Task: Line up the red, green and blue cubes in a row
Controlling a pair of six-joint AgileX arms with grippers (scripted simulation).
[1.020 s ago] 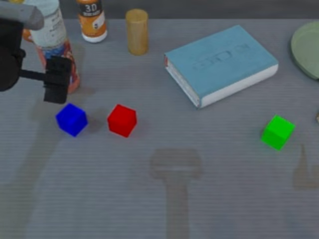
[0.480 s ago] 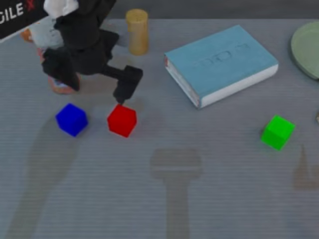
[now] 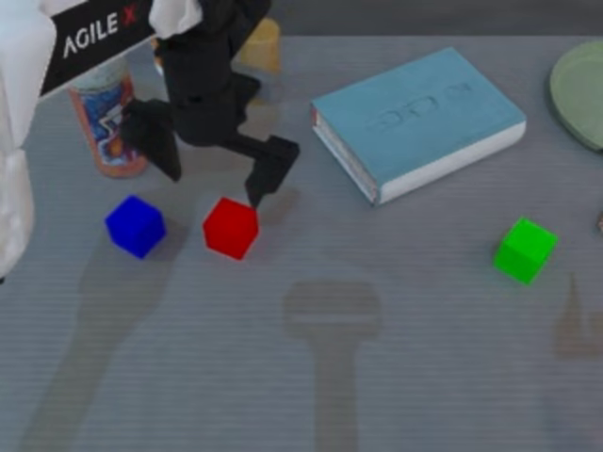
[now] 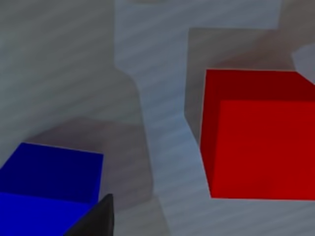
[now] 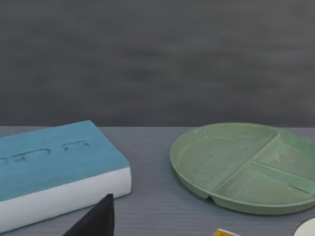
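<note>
The red cube (image 3: 231, 227) and the blue cube (image 3: 135, 225) sit side by side at the table's left, a small gap between them. Far to the right, the green cube (image 3: 525, 250) stands alone. My left gripper (image 3: 215, 186) hangs open just behind the red and blue cubes, one finger (image 3: 267, 169) close to the red cube's back corner, holding nothing. Its wrist view shows the red cube (image 4: 256, 137), the blue cube (image 4: 44, 187) and one fingertip (image 4: 96, 221). My right gripper (image 5: 157, 231) is outside the top view, open, near the book.
A light-blue book (image 3: 419, 118) lies at the back centre, and a green divided plate (image 3: 579, 89) is at the back right. A printed bottle (image 3: 108, 122) and a wooden cylinder (image 3: 264, 42) stand at the back left, partly hidden by my left arm.
My left arm has swung right from beside the bottles to behind the blue and red cubes, its gripper now beside the red cube. No cube has moved.
</note>
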